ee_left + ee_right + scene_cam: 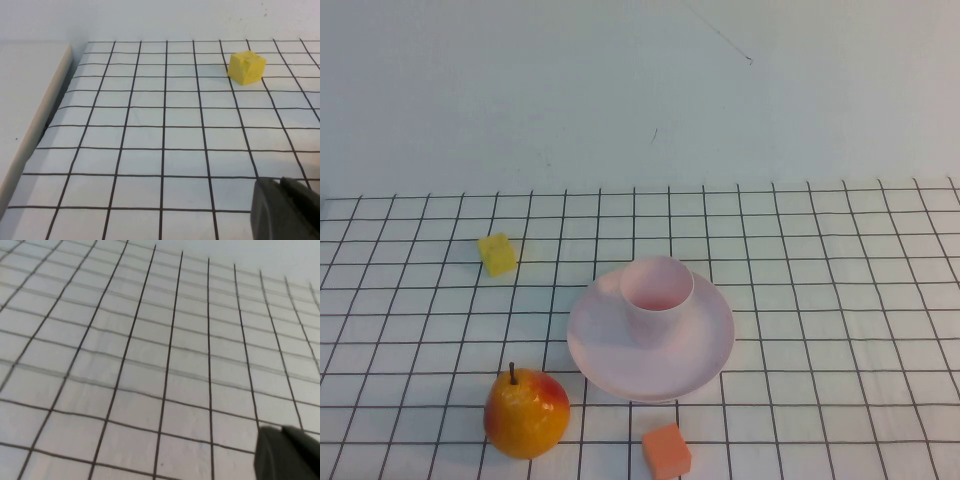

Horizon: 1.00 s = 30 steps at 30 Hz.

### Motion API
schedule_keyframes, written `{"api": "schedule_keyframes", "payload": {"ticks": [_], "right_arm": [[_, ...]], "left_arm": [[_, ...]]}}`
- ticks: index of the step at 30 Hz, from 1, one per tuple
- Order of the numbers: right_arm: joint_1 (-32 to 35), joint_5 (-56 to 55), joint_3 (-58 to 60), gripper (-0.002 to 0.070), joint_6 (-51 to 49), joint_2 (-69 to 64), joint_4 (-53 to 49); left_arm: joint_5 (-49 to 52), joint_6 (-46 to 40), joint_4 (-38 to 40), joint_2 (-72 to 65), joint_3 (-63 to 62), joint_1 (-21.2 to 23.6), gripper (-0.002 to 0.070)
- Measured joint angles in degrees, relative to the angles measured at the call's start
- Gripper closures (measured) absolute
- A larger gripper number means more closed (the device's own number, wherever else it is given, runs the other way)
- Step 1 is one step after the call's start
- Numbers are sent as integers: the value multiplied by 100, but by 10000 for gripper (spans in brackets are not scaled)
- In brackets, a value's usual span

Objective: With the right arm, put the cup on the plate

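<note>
1 cup (657, 292) stands upright on 1 plate (651, 340), toward the plate's far side, its open mouth facing up. Both are pale pink, and the plate lies flat on the tabletop (840, 300), which is covered with a white sheet marked by a black grid.

3 other things lie around the plate, none touching it. 1 yellow block (498, 254) sits to the far left, well apart from the plate. 1 pear (526, 412), yellow with a red blush and a short dark stem, stands near the plate's near-left edge. 1 orange block (666, 451) lies just beside the plate's near edge, by the bottom of the high view.

Neither arm shows in the high view. The left hand (286, 209) appears only as a dark tip at the corner of the left wrist view, low above the bare grid, with the yellow block (246, 68) farther off ahead of it; whether it is open or clenched I cannot tell. The right hand (287, 455) likewise shows as a dark tip at the corner of the right wrist view, over bare grid squares, away from the cup and plate. It is clenched and grasps nothing.
</note>
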State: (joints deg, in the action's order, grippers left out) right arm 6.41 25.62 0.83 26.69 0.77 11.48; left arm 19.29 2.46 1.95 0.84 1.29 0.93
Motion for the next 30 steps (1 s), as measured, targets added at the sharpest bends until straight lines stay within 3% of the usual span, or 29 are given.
{"api": "schedule_keyframes", "payload": {"ticks": [14,23,30], "right_arm": [[0,-425,65,678,0,0,31],[0,-425,65,678,-1634,0,-1598],[0,-425,65,678,-1661,0,-1712]], "left_arm": [[0,0,0,0,0,0,678],[0,0,0,0,0,0,678],[0,0,0,0,0,0,678]]}}
